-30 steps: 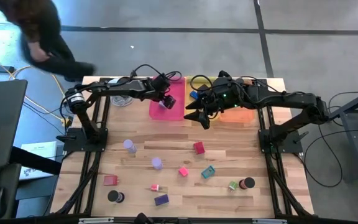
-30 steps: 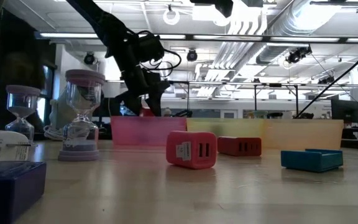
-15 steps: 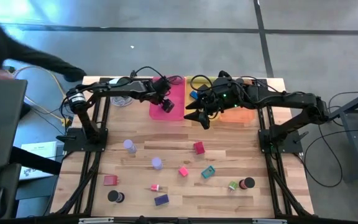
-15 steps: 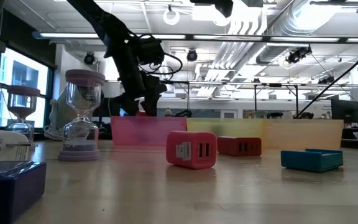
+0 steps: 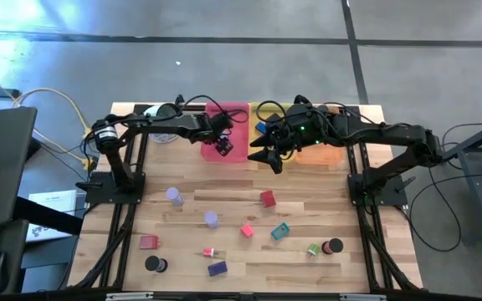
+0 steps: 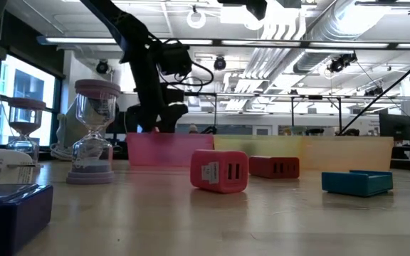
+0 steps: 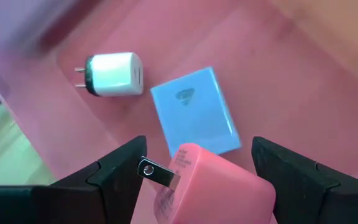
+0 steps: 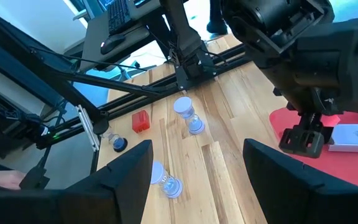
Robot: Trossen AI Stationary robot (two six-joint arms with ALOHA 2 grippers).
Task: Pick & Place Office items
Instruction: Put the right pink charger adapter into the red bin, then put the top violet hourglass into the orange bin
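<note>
Over pink tray (image 5: 234, 134): left end effector (image 7: 194, 171) pinches pink charger (image 7: 213, 190), seen only in left wrist view.

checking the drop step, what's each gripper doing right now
Left gripper: over the pink tray, jaws closed on a pink charger.
Right gripper: jaws open and empty, waiting beside the yellow tray.
</note>
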